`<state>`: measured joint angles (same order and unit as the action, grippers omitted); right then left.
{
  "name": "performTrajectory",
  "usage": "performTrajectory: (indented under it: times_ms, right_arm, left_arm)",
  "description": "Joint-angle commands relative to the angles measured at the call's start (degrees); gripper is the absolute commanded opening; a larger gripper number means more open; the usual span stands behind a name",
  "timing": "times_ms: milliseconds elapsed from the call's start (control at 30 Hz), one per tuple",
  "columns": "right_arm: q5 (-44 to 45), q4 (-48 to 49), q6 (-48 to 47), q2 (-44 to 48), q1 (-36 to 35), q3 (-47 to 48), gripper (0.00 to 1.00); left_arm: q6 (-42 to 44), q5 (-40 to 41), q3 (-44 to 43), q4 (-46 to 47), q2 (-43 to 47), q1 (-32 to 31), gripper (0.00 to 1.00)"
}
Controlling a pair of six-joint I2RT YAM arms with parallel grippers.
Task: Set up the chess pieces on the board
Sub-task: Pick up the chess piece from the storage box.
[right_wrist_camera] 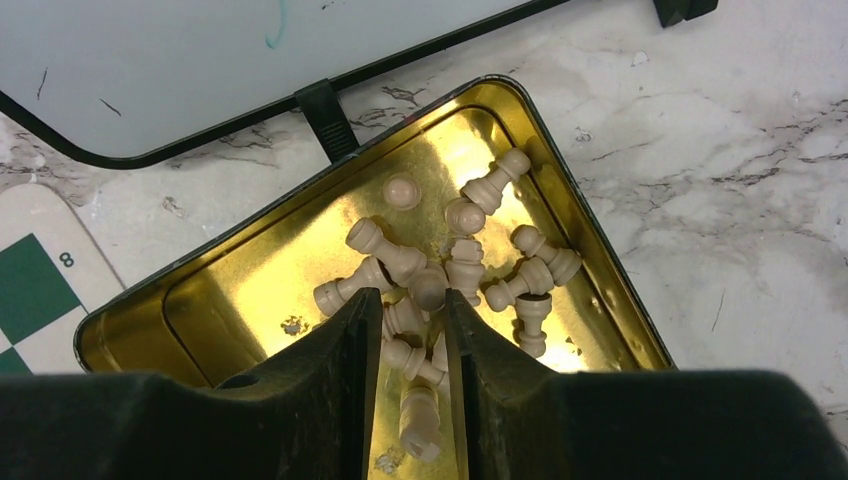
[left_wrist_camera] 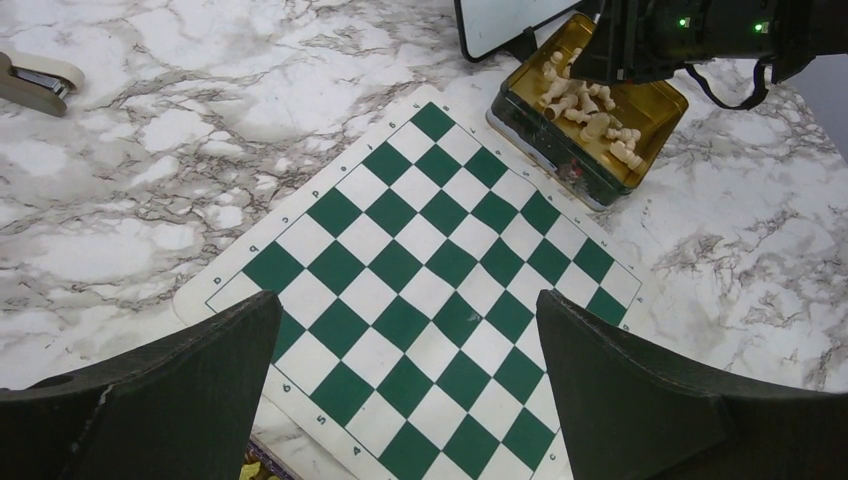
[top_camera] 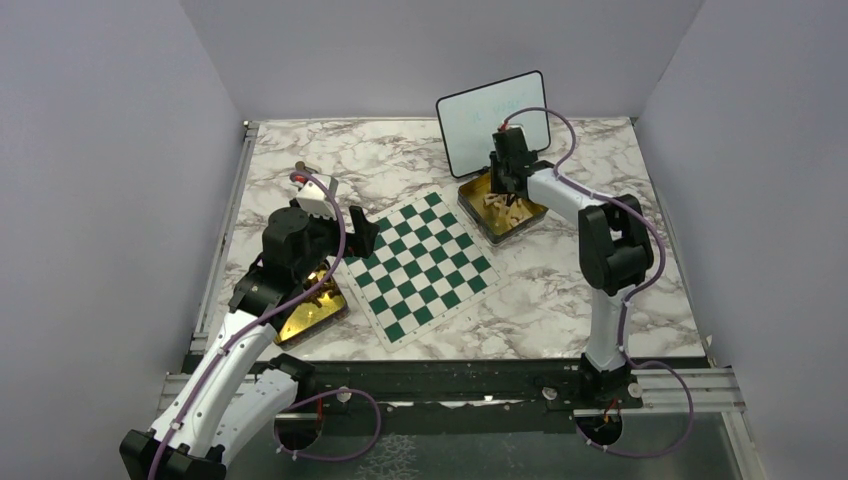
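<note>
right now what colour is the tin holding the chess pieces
Shiny gold tin, clearest in the right wrist view.

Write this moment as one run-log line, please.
left gripper: open, by board edge | right gripper: jaws narrow, in gold tin among chess pieces, grip unclear | board: no pieces yet

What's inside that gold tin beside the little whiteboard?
Pale wooden chess pieces lie jumbled on the gold tin floor. The right gripper reaches in among them, its fingers covering several, so the full count and any grip are hidden.
</note>
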<state>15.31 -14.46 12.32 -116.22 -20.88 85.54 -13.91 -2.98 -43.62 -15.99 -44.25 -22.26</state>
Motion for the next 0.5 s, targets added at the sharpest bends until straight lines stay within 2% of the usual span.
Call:
performTrajectory:
  times_ms: [0,467]
  right_arm:
    - [0.9,-1.0,-0.9,-2.1,0.4,2.4,0.33]
    - [1.7,-1.1,-2.0,-2.4,0.5,2.8,0.24]
  left_arm:
    - [0.7,1.5,0.0,0.2,0.3,-0.4,0.99]
    - [0.8,1.5,0.1,0.3,-0.2,-0.6,0.99]
